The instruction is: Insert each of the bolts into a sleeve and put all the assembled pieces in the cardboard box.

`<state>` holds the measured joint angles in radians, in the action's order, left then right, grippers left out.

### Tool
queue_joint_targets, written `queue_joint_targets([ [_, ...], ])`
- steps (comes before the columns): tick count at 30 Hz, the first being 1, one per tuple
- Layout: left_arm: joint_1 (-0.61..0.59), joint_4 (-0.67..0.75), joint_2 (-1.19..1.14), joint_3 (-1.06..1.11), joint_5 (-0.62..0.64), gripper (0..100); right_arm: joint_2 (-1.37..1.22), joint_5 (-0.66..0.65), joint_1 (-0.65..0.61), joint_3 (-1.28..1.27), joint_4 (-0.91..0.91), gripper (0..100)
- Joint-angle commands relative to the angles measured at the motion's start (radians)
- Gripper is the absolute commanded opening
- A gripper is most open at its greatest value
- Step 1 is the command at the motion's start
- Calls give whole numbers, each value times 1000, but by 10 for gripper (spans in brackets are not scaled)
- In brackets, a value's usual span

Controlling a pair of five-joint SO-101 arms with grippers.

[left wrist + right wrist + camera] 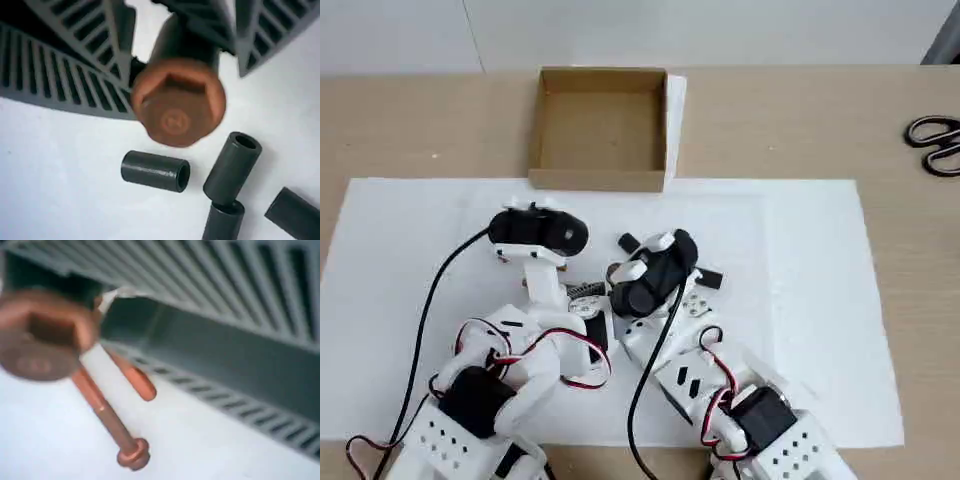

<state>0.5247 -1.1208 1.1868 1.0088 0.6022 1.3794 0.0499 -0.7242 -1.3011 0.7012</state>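
From above, a white sheet (820, 300) covers the table (380, 120). Two arms lean over the sheet's middle: one arm (535, 232) toward 9 o'clock, the other arm (655, 270) just beside it toward 3 o'clock. The box (600, 180) stands at the sheet's 12 o'clock edge, open side up. A sleeve (628, 242) lies at the second arm's 11 o'clock, and another sleeve (710, 278) lies at its 3 o'clock. Scissors (932, 145) lie on bare table at 2 o'clock, well apart from the rest.

The left jaws are open around a bolt (177, 110), with one ribbed jaw on each side. Its copper hex head faces the camera, and a dark sleeve (172, 42) sits round its shank. Beyond it four loose sleeves (155, 171) lie on the sheet, two of them touching end to end.

I cannot tell whether the right jaws are open or closed. A copper bolt head (40, 340) is near them, and two bolts (107, 415) lie close together on the sheet.
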Motion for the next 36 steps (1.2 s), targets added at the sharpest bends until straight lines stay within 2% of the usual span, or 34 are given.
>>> queue_joint_targets([
  [1, -43, 0, 11, -58, 0, 141, 18, 5, 10, 21, -36, 3],
  [14, -140, -2, 9, -159, -2, 141, 18, 2, 10, 15, -13, 3],
  [20, -292, -3, 5, -140, -2, 137, 13, 6, 65, 15, 19, 3],
  [22, -353, -3, 5, -125, -3, 110, 10, 6, 87, 15, 19, 3],
  [25, -407, -8, 5, -94, -5, 4, 7, 3, 102, 14, 21, 3],
  [31, -414, -58, 5, -36, -8, 6, 5, 2, 156, 14, 21, 3],
  [36, -416, -54, 9, -38, -86, 6, -42, 2, 211, 23, 5, 4],
])
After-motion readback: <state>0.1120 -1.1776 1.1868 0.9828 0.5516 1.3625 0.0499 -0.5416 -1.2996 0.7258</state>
